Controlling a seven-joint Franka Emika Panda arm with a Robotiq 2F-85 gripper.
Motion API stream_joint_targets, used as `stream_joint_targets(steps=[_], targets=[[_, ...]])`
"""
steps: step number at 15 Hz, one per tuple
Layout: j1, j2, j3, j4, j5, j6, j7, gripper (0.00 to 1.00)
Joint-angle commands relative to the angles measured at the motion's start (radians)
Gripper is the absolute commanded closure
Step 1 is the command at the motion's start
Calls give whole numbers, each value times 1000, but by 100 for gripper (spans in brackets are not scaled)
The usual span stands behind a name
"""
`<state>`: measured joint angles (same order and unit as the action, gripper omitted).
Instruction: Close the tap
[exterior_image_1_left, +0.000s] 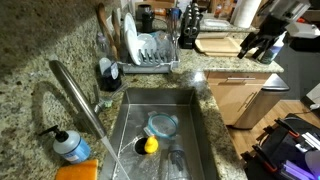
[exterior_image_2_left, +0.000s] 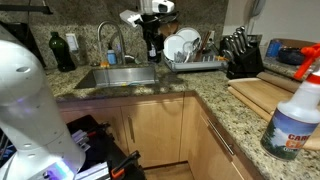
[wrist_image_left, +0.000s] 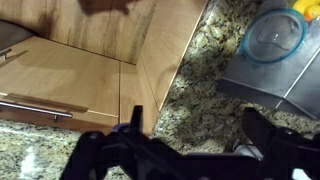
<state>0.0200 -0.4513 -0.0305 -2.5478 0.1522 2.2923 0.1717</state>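
I am keeping watch on the gripper (wrist_image_left: 180, 150): its fingers are standing wide apart, released, with nothing between them. It is hovering over the granite countertop (wrist_image_left: 200, 90) and cabinet doors (wrist_image_left: 70, 70), well apart from the tap (exterior_image_1_left: 80, 100). The tap is arching over the steel sink (exterior_image_1_left: 185, 110), near the soap bottle (exterior_image_1_left: 70, 147).

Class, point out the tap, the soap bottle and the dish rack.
tap (exterior_image_1_left: 78, 100), in an exterior view, middle of the arched neck.
soap bottle (exterior_image_1_left: 72, 148), in an exterior view, blue body.
dish rack (exterior_image_1_left: 150, 68), in an exterior view, front rim.
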Motion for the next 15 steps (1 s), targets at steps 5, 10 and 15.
stream_joint_targets(steps=[5, 10, 15], targets=[[58, 43, -3, 18, 106, -1, -70, 0], [233, 68, 200, 12, 160, 11, -60, 0], [307, 245, 364, 60, 105, 368, -22, 0]])
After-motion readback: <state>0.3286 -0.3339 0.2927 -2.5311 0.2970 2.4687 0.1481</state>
